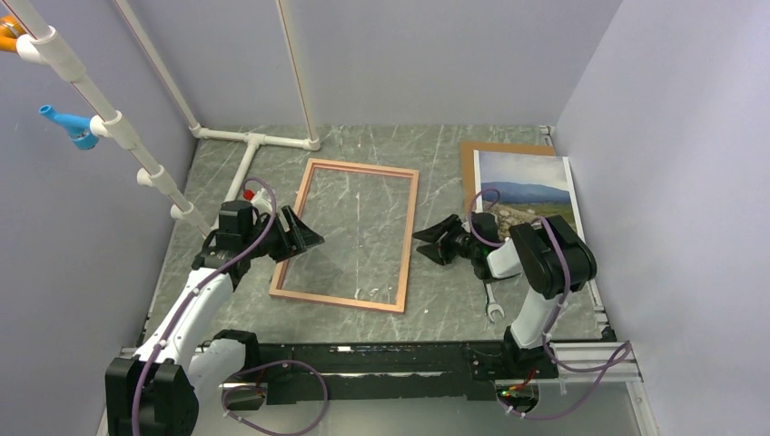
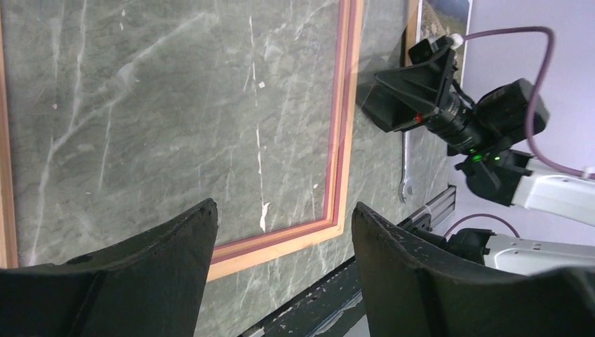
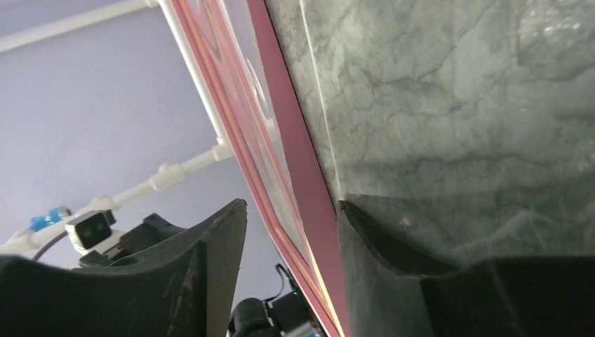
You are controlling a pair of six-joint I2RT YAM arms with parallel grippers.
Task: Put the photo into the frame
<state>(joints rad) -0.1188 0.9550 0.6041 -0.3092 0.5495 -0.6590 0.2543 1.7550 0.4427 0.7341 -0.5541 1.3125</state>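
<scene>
The frame [image 1: 408,227] is noted flat and unfilled at mid-table, the photo [image 1: 527,186] untouched on a brown board [image 1: 468,154] at far right; the left gripper [image 1: 307,232] is held wide by the frame's left rail, the right gripper [image 1: 427,243] parted at its right rail, nothing gripped.

From above, the right arm [image 1: 549,259] hides the seven o'clock corner of the photo [image 1: 531,186] and the upper end of a wrench [image 1: 493,307]. The brown board [image 1: 490,147] beneath the photo shows only strips at twelve and nine o'clock. The right wrist view cuts the frame [image 3: 295,154] off at twelve and six o'clock.
</scene>
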